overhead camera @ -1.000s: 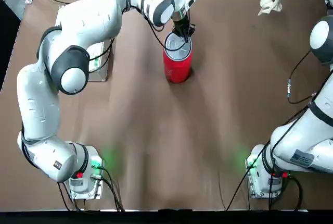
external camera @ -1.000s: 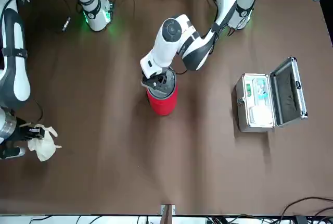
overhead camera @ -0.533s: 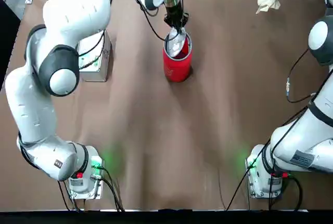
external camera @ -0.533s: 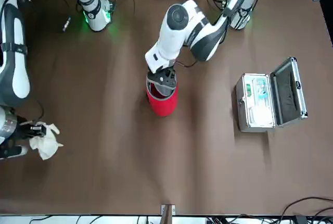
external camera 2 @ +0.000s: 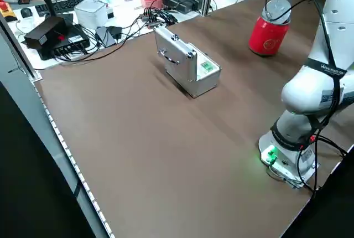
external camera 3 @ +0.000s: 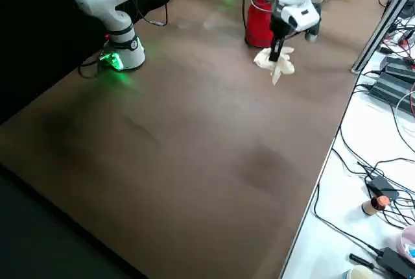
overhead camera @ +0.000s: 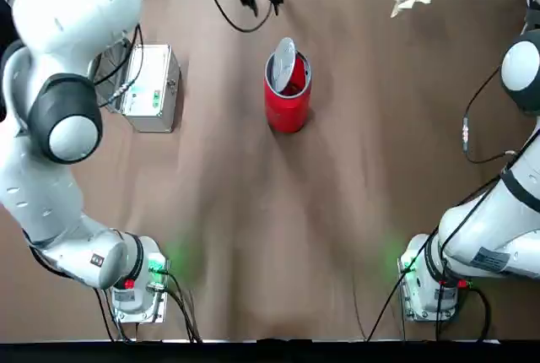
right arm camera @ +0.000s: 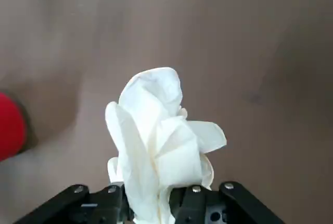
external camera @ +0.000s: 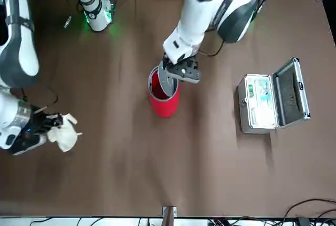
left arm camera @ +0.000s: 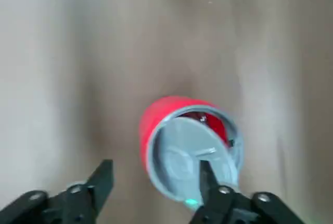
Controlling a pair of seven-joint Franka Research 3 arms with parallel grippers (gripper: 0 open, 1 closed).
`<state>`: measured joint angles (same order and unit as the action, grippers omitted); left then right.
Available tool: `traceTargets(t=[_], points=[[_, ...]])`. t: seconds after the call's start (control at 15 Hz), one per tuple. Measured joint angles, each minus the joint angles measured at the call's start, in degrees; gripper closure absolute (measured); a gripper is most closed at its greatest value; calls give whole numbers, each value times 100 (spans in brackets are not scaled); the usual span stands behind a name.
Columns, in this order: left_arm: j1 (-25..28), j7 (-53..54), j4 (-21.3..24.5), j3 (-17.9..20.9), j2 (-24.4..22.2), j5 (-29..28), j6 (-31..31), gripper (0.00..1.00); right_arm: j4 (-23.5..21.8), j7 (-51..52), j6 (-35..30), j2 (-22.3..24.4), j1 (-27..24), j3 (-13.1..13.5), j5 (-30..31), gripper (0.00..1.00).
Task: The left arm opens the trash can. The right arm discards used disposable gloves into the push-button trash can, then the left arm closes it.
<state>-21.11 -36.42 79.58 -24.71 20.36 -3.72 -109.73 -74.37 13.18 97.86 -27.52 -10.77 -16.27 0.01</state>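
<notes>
- Front view, centre: we see the red trash can (external camera: 166, 104), its round grey lid (external camera: 168, 83) tilted up.
- Upper centre: our left gripper (left arm camera: 156, 182) spreads open.
- Left: our right gripper (right arm camera: 151, 195) pinches crumpled white gloves (right arm camera: 158, 140).

Robot arms, Franka FR3, two. Left arm (overhead camera: 80, 8): smooth white shell, dark-grey rounded joint rings with round white caps; dark strap with pale lettering and black cables in the left side view. Left gripper (left arm camera: 151, 198): black, angular fingers, silver screws. Right arm (overhead camera: 519, 181): matching white shell, dark bands, grey rectangular label, black cable with a pale connector. Right gripper (right arm camera: 151, 203): black, silver round-headed screws. Bases (overhead camera: 139, 295) (overhead camera: 430, 295): white, green glowing lights; small red light above each.
</notes>
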Motion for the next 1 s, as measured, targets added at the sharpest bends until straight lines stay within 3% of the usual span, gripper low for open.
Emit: traceTargets(t=[0.2,0.27,0.47,0.6,1.0], points=[[387,844,-6,-6,-430,-11,855,1,-8,-117,-83,10,153,-408,-11,89],[656,1255,-6,-10,-740,-11,1350,0,-18,-137,-89,10,259,-688,-33,89],[946,1457,-4,13,-1091,-11,2074,0,-28,-253,-154,11,515,-956,-212,89],[1133,1454,11,29,-1207,-11,2355,0,-34,-387,-288,10,804,-990,-316,89],[2084,1463,47,69,-1201,-13,2398,0,-52,-958,-353,9,1636,-1005,-679,89]])
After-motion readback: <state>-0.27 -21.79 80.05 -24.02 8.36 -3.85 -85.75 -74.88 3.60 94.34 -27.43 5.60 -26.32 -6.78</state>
